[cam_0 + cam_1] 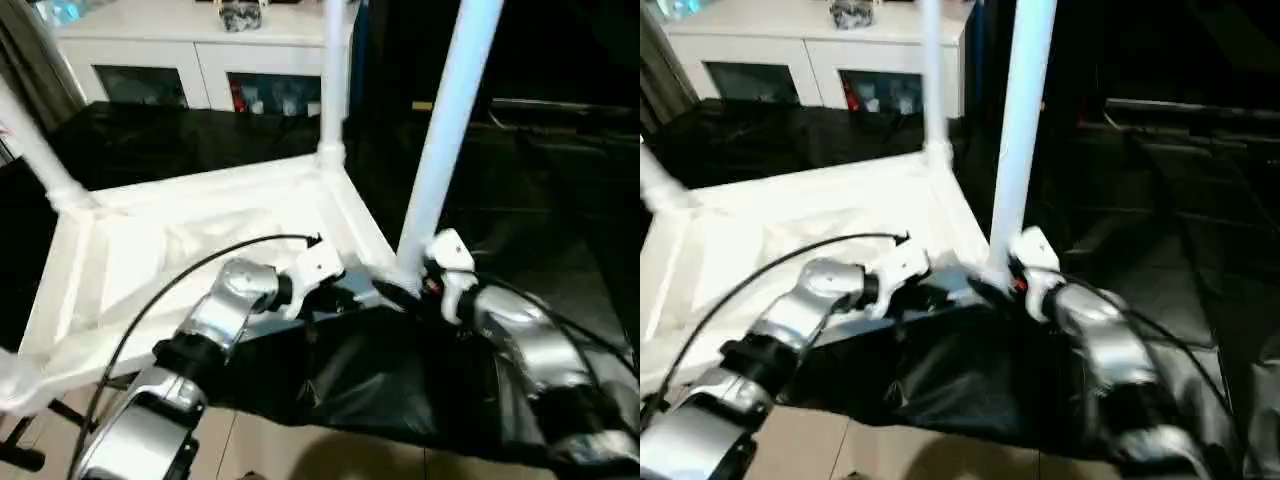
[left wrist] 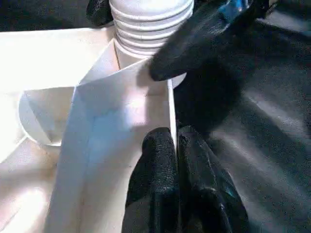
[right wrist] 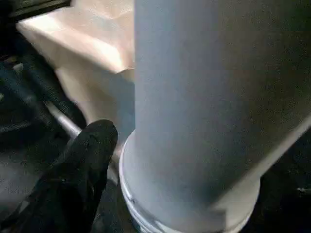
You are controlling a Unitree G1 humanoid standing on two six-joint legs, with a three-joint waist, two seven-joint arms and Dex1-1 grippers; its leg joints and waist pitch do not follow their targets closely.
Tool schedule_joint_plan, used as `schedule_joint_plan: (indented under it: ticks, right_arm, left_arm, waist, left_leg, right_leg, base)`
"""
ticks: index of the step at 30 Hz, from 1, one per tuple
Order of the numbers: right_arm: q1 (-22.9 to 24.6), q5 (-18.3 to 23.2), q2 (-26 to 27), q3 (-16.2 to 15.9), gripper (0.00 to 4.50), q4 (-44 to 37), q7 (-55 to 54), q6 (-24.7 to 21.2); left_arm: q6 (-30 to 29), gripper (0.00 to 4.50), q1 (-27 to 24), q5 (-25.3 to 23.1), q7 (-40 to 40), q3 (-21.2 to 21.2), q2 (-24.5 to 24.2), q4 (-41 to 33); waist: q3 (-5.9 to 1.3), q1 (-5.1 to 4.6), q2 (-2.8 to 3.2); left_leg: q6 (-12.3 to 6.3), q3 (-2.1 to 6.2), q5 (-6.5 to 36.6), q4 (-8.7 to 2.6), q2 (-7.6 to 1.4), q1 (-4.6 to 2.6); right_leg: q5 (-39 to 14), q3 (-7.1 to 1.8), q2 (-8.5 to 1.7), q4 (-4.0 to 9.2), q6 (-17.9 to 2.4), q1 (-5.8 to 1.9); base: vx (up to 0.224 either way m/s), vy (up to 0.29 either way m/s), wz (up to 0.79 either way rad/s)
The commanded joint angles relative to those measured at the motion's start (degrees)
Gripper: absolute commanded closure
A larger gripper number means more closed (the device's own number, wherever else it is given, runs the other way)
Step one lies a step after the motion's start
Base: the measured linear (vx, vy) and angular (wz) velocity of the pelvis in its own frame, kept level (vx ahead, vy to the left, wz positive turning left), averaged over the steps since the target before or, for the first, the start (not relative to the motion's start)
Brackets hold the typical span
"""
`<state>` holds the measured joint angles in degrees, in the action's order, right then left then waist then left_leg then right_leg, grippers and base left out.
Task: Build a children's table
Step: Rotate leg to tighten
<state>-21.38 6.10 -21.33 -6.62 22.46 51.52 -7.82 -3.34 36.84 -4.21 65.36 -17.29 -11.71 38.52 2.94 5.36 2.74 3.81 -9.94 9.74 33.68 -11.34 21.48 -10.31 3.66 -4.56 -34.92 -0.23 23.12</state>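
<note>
Two pincers at one corner | left pincer (image 2: pixel 177 145) pinched onto children's table (image 1: pixel 200 250) rim | right pincer (image 3: pixel 97 141) spread beside the upright leg (image 1: pixel 445 140) (not gripping) | your risk: leg half-seated, tips if bumped

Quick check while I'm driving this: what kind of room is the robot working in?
Probably a home-like room or a staged living space. A white cabinet with glass-fronted shelf openings stands at the back, the floor is pale tile, and the children's table lies upside down on a black sheet.
</note>
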Motion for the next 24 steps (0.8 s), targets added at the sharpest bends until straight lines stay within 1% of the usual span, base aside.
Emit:
schedule_joint_plan:
  ticks: [1,4,5,6,7,9,11,12,13,15,16,17,18,21,22,24]
  right_arm:
    - [0.1,1.4,0.3,-2.8,0.71,-2.9,4.0,0.7]
    - [1.3,3.1,-2.1,-4.0,0.71,-6.0,8.8,-0.8]
    - [1.6,3.0,-2.5,-4.3,0.71,-6.7,9.5,-0.8]
    - [2.1,2.9,-3.3,-4.7,0.71,-7.7,10.9,-1.1]
    - [2.2,3.0,-3.4,-4.8,0.71,-7.9,11.2,-1.4]
    - [2.3,3.4,-3.4,-4.8,1.05,-8.3,12.0,-2.2]
    - [2.4,3.9,-3.5,-4.9,1.05,-8.6,12.8,-2.6]
    - [2.5,4.3,-3.6,-5.0,1.23,-8.9,13.4,-2.9]
    - [2.6,4.6,-3.7,-5.1,1.23,-9.2,13.8,-3.2]
    - [2.8,5.4,-4.0,-5.3,1.46,-10.2,14.9,-4.2]
    - [2.8,5.4,-4.1,-5.4,1.49,-10.2,14.9,-4.2]
    - [3.3,6.0,-4.4,-5.7,1.54,-11.2,15.7,-5.2]
    - [3.5,6.1,-4.5,-5.8,1.71,-11.5,15.9,-5.6]
    - [4.1,5.9,-3.9,-5.9,1.75,-11.5,15.2,-5.8]
    - [4.2,5.7,-3.5,-5.9,1.76,-11.4,14.7,-6.0]
    - [3.5,3.2,-1.4,-5.3,1.78,-8.9,9.5,-4.9]
  left_arm:
    - [2.2,4.50,0.4,2.2,4.4,-1.9,1.0,-3.0]
    - [1.1,4.50,-0.2,2.7,7.9,-2.7,-0.7,-4.2]
    - [0.9,4.50,-0.4,2.8,9.0,-2.8,-1.1,-4.6]
    - [0.8,4.50,-0.8,3.0,10.6,-3.0,-1.8,-5.1]
    - [0.8,4.50,-0.8,3.1,10.9,-3.0,-2.0,-5.2]
    - [0.7,4.50,-0.8,3.2,11.4,-2.9,-2.2,-5.1]
    - [0.5,4.50,-0.8,3.3,12.0,-3.0,-2.6,-5.2]
    - [0.3,4.50,-0.9,3.3,12.4,-3.1,-2.9,-5.3]
    - [0.1,4.50,-1.0,3.4,12.7,-3.2,-3.1,-5.4]
    - [-0.2,4.50,-1.2,3.5,13.3,-3.2,-3.4,-5.9]
    - [-0.2,4.50,-1.2,3.5,13.3,-3.3,-3.4,-5.9]
    - [-0.6,4.50,-1.4,3.7,13.7,-3.3,-3.7,-6.2]
    - [-0.6,4.50,-1.5,3.7,13.7,-3.3,-3.8,-6.3]
    - [-0.2,4.50,-1.3,3.2,11.6,-2.8,-3.0,-5.4]
    - [-0.1,4.50,-1.2,3.1,10.8,-2.6,-2.7,-5.2]
    - [0.7,4.50,-0.5,2.3,6.5,-1.7,-1.3,-3.6]
  waist:
    - [-3.53,0.14,-0.91]
    - [-3.54,0.27,-0.91]
    - [-3.58,0.46,-0.81]
    - [-3.61,0.61,-0.82]
    - [-3.64,0.67,-0.80]
    - [-3.61,0.82,-0.77]
    - [-3.55,0.94,-0.82]
    - [-3.51,1.07,-0.93]
    - [-3.51,1.07,-0.93]
    - [-3.59,1.13,-0.94]
    - [-3.59,1.22,-0.91]
    - [-3.56,1.22,-0.91]
    - [-3.63,1.30,-0.92]
    - [-3.59,1.28,-0.90]
    - [-3.57,1.32,-0.95]
    - [-3.45,1.19,-0.91]
  left_leg:
    - [-3.29,0.34,15.7,-4.08,-1.70,-0.52]
    - [-3.44,0.38,15.1,-4.08,-1.74,-0.45]
    - [-3.50,0.35,15.0,-4.05,-1.81,-0.55]
    - [-3.66,0.34,14.6,-4.05,-1.89,-0.46]
    - [-3.68,0.32,14.5,-4.02,-1.89,-0.52]
    - [-3.57,0.27,14.7,-4.00,-1.85,-0.61]
    - [-3.08,0.28,15.3,-4.06,-1.85,-0.67]
    - [-2.90,0.36,15.3,-4.17,-1.87,-0.63]
    - [-2.90,0.36,15.3,-4.17,-1.87,-0.63]
    - [-2.92,0.35,14.9,-4.12,-1.91,-0.65]
    - [-2.96,0.35,14.5,-4.11,-1.93,-0.59]
    - [-2.95,0.36,14.4,-4.16,-1.97,-0.62]
    - [-3.03,0.35,14.1,-4.07,-1.95,-0.60]
    - [-2.84,0.31,14.5,-4.06,-1.87,-0.55]
    - [-2.70,0.30,14.8,-4.06,-1.86,-0.65]
    - [-2.29,0.31,15.1,-4.13,-1.83,-0.62]
  right_leg:
    - [-17.3,-2.35,-3.56,5.15,-11.4,-2.79]
    - [-16.1,-2.29,-3.50,4.97,-11.8,-2.85]
    - [-15.7,-2.33,-3.52,4.99,-11.9,-2.81]
    - [-14.9,-2.38,-3.55,4.79,-12.1,-2.82]
    - [-14.5,-2.37,-3.49,4.76,-12.2,-2.76]
    - [-14.7,-2.34,-3.52,4.81,-12.6,-2.69]
    - [-16.1,-2.36,-3.57,4.94,-12.3,-2.64]
    - [-17.0,-2.36,-3.64,4.92,-12.0,-2.69]
    - [-17.0,-2.36,-3.64,4.92,-12.0,-2.69]
    - [-16.4,-2.39,-3.65,4.87,-11.9,-2.68]
    - [-15.8,-2.43,-3.67,4.82,-11.9,-2.69]
    - [-15.6,-2.42,-3.58,4.79,-11.9,-2.70]
    - [-15.0,-2.44,-3.63,4.70,-12.0,-2.73]
    - [-15.8,-2.40,-3.68,4.79,-12.0,-2.65]
    - [-16.5,-2.40,-3.68,4.92,-11.8,-2.61]
    - [-17.4,-2.42,-3.64,5.03,-11.5,-2.45]
  base:
    - [0.000,0.000,0.00]
    - [0.000,0.000,0.00]
    - [0.000,0.000,0.00]
    - [0.000,0.000,0.00]
    - [0.000,0.000,0.00]
    - [0.000,0.000,0.00]
    - [0.000,0.000,0.00]
    - [0.000,0.000,0.00]
    - [0.000,0.000,0.00]
    - [0.000,0.000,0.00]
    - [0.000,0.000,0.00]
    - [0.000,0.000,0.00]
    - [0.000,0.000,0.00]
    - [0.000,0.000,0.00]
    - [0.000,0.000,0.00]
    - [0.000,0.000,0.00]
